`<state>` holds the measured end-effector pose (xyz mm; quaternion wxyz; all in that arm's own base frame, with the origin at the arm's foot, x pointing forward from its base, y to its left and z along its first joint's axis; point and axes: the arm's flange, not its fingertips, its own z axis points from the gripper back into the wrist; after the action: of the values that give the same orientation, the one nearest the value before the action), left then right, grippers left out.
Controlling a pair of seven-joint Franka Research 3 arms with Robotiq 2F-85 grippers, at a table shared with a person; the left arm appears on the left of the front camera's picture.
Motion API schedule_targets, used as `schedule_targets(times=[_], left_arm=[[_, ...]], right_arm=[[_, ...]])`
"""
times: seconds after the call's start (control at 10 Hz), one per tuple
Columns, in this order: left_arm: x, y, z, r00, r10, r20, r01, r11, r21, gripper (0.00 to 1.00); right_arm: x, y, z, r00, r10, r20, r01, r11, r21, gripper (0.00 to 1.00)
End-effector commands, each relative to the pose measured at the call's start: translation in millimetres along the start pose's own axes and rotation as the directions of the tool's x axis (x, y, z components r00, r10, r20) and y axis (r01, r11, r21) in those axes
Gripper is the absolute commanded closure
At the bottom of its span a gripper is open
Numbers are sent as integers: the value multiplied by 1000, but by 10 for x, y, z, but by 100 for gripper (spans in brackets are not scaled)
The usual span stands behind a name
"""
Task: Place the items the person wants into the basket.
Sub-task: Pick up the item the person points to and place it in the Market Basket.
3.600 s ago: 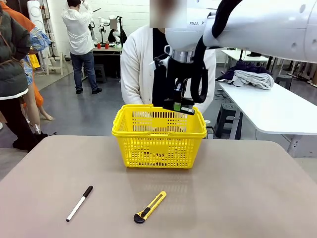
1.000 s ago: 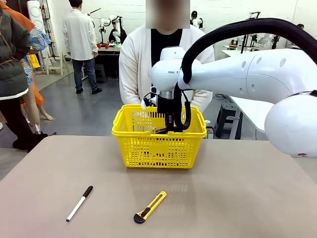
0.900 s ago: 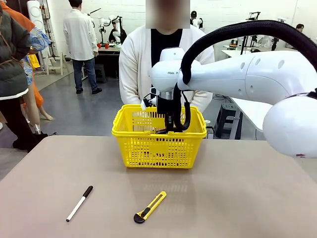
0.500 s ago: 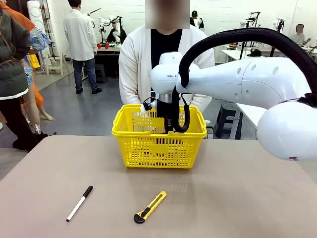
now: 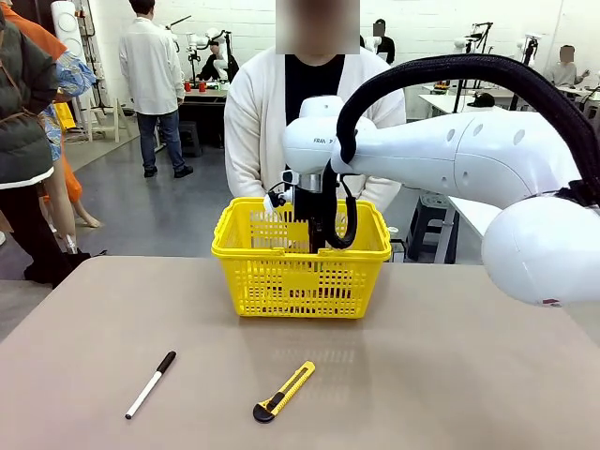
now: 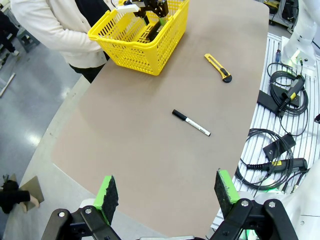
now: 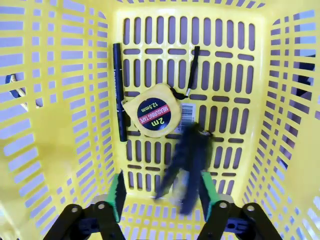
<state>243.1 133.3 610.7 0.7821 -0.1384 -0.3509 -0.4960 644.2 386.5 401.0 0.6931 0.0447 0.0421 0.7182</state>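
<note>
The right gripper (image 7: 160, 192) hangs inside the basket (image 7: 60, 135), jaws spread, with the blurred black stapler (image 7: 187, 162) loose between its pads. At 11 o'clock of the stapler lies the tape measure (image 7: 152, 111); the pen (image 7: 119, 90) rests at 9 o'clock of it. The left gripper (image 6: 167, 192) is spread wide above the table (image 6: 140, 150).

In the right wrist view the stapler (image 7: 186, 162) is a motion-blurred dark smear; the basket (image 7: 60, 150) runs past every edge.

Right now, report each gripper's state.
Left gripper: open, holding nothing.
Right gripper: open inside the bright yellow slotted plastic basket, a blurred black stapler dropping free below it.
</note>
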Motion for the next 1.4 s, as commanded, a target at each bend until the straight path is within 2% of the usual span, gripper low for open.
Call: schedule_targets(times=[0.0,0.4,0.6,0.8,1.0,1.3], left_arm=[[9,2,-6,1000,14,-12,-14,1000,8,0],[9,2,-6,1000,14,-12,-14,1000,8,0],[9,2,-6,1000,14,-12,-14,1000,8,0],[9,2,-6,1000,14,-12,-14,1000,8,0],[9,2,-6,1000,14,-12,-14,1000,8,0],[9,2,-6,1000,14,-12,-14,1000,8,0]], right_arm=[[68,-113,70,1000,21,6,-21,1000,14,0],[60,-45,111,1000,19,-12,-19,1000,-1,0],[32,171,243,999,-18,-27,18,1000,-11,0],[-158,793,646,986,-150,-69,141,984,-111,0],[-508,1456,997,954,-293,-67,273,938,-212,0],[-1087,2228,1147,851,-519,-81,494,843,-214,0]])
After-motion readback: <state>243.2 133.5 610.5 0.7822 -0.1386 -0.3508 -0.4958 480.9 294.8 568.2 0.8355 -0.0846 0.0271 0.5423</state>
